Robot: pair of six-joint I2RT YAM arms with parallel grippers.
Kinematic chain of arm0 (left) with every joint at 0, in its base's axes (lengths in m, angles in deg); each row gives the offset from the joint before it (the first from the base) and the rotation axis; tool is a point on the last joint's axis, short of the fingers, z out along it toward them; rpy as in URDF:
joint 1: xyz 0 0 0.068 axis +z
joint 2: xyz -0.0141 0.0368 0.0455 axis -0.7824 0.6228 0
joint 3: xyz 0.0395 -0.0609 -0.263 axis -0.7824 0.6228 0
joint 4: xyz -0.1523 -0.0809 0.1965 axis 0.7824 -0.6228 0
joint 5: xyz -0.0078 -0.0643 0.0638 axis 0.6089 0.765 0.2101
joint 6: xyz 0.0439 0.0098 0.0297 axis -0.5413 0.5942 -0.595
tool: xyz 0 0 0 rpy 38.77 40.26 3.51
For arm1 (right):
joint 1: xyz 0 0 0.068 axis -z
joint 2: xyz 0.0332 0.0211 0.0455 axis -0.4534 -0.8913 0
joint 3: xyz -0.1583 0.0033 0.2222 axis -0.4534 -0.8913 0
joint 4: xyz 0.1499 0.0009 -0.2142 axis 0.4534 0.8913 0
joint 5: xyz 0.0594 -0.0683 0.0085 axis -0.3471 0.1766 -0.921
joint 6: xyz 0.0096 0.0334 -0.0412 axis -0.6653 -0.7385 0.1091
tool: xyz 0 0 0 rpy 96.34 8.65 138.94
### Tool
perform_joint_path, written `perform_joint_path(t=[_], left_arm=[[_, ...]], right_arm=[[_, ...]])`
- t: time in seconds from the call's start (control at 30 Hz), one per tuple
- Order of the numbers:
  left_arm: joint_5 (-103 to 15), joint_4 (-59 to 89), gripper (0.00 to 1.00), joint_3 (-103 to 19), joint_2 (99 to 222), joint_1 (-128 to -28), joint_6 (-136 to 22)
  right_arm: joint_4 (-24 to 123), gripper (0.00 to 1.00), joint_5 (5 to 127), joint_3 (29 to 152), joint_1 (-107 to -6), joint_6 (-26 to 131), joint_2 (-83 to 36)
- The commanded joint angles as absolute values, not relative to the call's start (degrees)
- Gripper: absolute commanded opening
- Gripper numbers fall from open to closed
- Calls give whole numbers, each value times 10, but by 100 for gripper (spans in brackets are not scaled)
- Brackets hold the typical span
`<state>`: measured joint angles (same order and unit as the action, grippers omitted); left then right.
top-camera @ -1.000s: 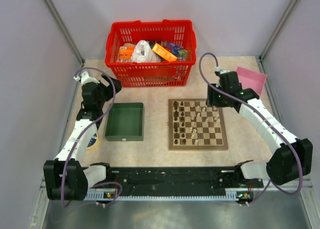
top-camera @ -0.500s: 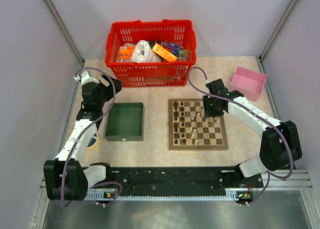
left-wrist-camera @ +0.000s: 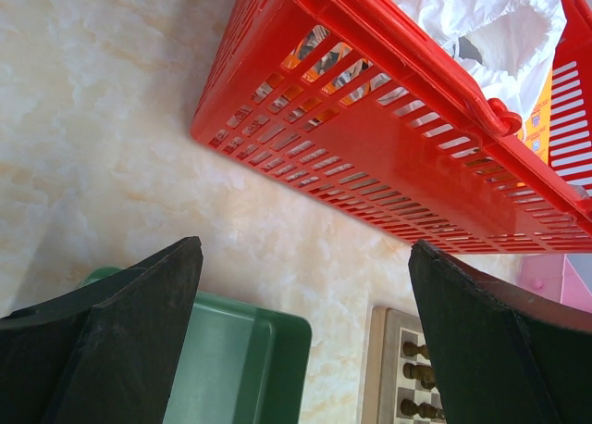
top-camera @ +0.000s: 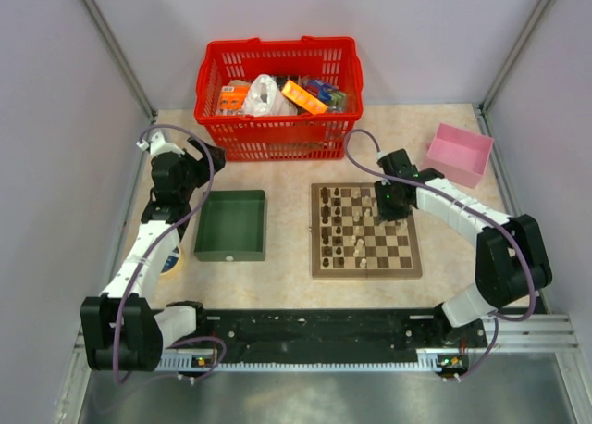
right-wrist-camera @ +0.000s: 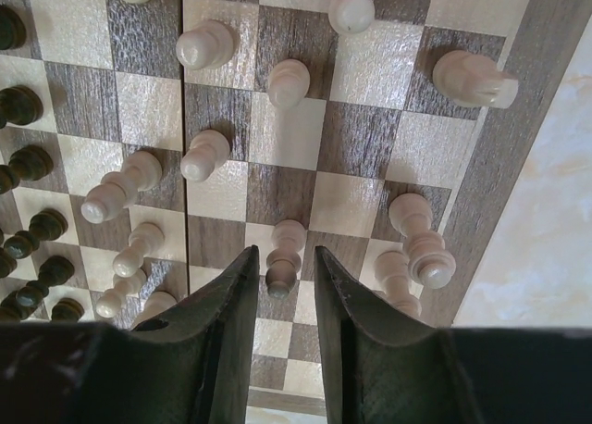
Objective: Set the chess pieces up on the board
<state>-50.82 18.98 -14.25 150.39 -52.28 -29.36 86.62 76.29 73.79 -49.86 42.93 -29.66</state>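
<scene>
The board [top-camera: 365, 274] lies right of centre, with dark brown and pale tan chess pieces [top-camera: 351, 222] scattered on it. My right gripper [top-camera: 389, 208] hangs low over the board's far right part. In the right wrist view the board's rim [right-wrist-camera: 504, 183] runs down the right side, and my right gripper [right-wrist-camera: 284, 253] straddles an upright pale pawn [right-wrist-camera: 282, 274], narrowly open with a thin gap on each side. Other pale pieces [right-wrist-camera: 203, 154] stand around it and dark ones [right-wrist-camera: 28, 160] line the left. My left gripper [top-camera: 205, 157] is wide open and empty [left-wrist-camera: 305, 246] above the table by the basket.
A red basket [top-camera: 277, 95] full of packets stands at the back, and also shows in the left wrist view [left-wrist-camera: 388, 155]. A green tray [top-camera: 231, 225] lies left of the board. A pink bin [top-camera: 460, 153] sits at the back right. A round blue and white object [top-camera: 171, 260] lies by the left arm.
My right arm has come down above the board's far right part, over the pale pawn. The left arm has not moved.
</scene>
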Motion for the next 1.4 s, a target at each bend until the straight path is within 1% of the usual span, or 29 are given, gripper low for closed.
perform_joint_path(t=[0.0,0.03,0.07,0.13,0.33,0.4,0.43,0.5,0.57,0.6,0.83,1.07,1.13,1.37], left_arm=[[-510,216,99,-137,1498,-519,-294],[-509,216,99,-136,1498,-519,-293],[-508,216,99,-138,1499,-519,-294],[-508,217,99,-137,1499,-519,-292],[-508,217,99,-136,1499,-519,-292],[-508,216,99,-136,1499,-519,-293],[-508,216,99,-137,1499,-519,-293],[-508,217,99,-136,1499,-519,-293],[-508,216,99,-136,1498,-519,-294],[-509,216,99,-136,1498,-519,-294],[-506,217,99,-135,1499,-519,-292],[-509,214,99,-135,1496,-519,-295],[-510,214,99,-136,1493,-504,-296],[-511,214,99,-134,1496,-502,-295]], right_arm=[[854,30,758,734,-507,425,-300],[854,29,759,734,-508,426,-299],[856,27,758,734,-508,426,-299],[860,26,757,736,-507,427,-299],[869,29,743,740,-507,430,-294],[871,28,744,741,-508,430,-294],[871,27,744,740,-507,430,-293],[875,19,748,742,-508,429,-293],[877,13,746,746,-507,430,-286],[879,12,750,748,-508,429,-283],[876,11,819,781,-502,422,-249],[849,11,801,800,-446,424,-243],[847,11,797,802,-433,428,-249],[838,11,798,786,-414,437,-265]])
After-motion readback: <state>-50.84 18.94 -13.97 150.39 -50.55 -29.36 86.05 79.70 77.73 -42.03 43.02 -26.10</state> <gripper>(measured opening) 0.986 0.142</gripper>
